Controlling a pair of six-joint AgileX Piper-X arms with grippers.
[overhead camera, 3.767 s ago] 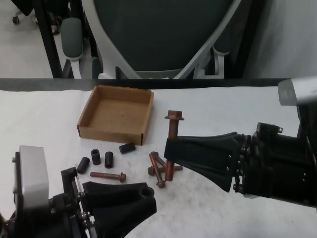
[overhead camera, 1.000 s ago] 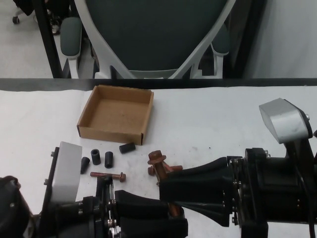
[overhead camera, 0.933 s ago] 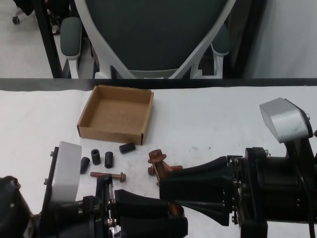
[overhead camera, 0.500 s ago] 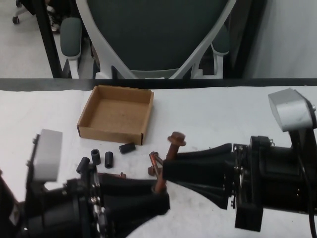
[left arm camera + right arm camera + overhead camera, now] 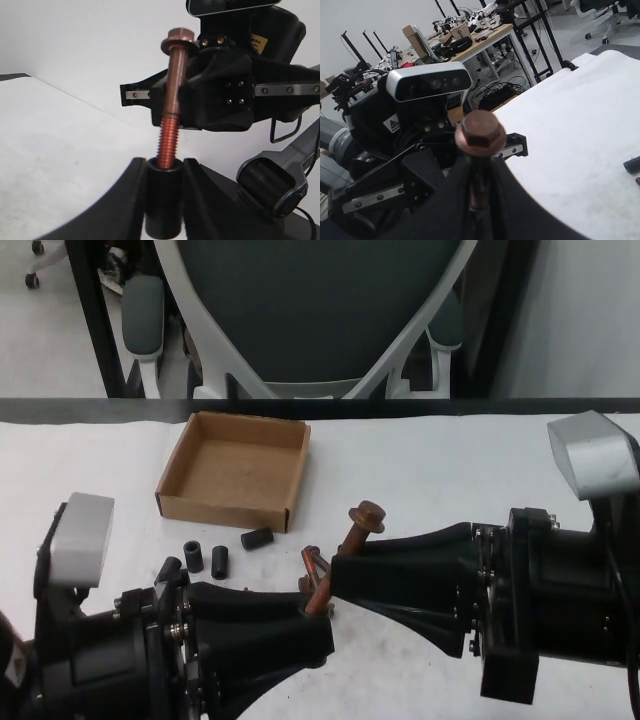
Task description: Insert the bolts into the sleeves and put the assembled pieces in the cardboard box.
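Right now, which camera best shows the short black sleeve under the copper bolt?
Left wrist view: the short black cylindrical sleeve stands upright in the left gripper, the copper bolt poking into its top. The high view loses it among black fingers; in the right wrist view the bolt's head covers it.

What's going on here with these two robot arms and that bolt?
The left gripper holds a black sleeve upright, and the right gripper holds a copper bolt head-up above it. The bolt's threaded end is in the sleeve's mouth, most of the shaft outside. Spare sleeves lie on the bench by the cardboard box, which has nothing in it.
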